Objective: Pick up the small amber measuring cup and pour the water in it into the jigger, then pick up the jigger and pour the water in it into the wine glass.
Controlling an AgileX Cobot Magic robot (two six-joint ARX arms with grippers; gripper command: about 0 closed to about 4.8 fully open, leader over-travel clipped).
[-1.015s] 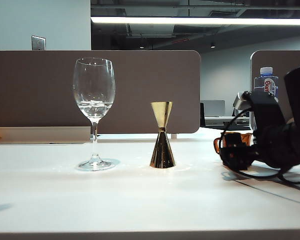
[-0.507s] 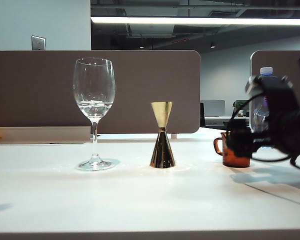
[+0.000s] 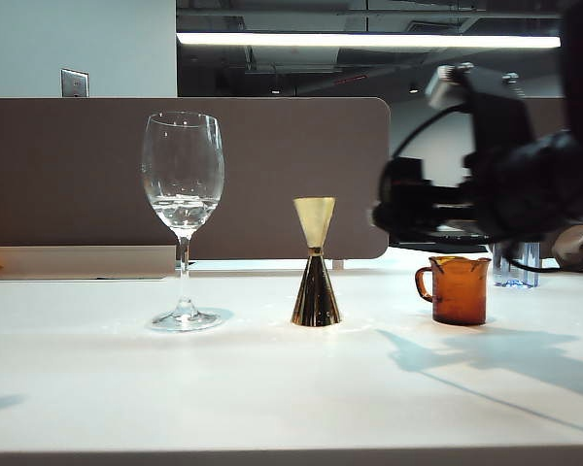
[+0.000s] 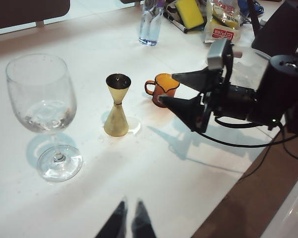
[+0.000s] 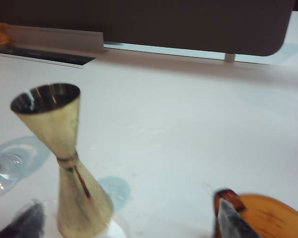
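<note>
One amber measuring cup [image 3: 458,290], translucent, loop handle toward jigger [image 3: 316,262], upright.

No lettering on the snack packet [image 4: 223,20] or elsewhere can be read in full.

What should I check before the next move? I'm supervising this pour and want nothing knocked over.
1. Right gripper open and empty: ok; its jaws stand wide apart in the air, beside and above the small amber measuring cup.
2. Measuring cup upright on the table, free of the gripper: ok.
3. Jigger upright, pale small cone up: ok.
4. Wine glass upright, apart from the jigger: ok; a little water sits in its bowl.
5. Left gripper clear of the vessels: ok; it hangs high over bare table, fingertips close together.
6. Water remaining in cup or jigger: cannot tell.
</note>
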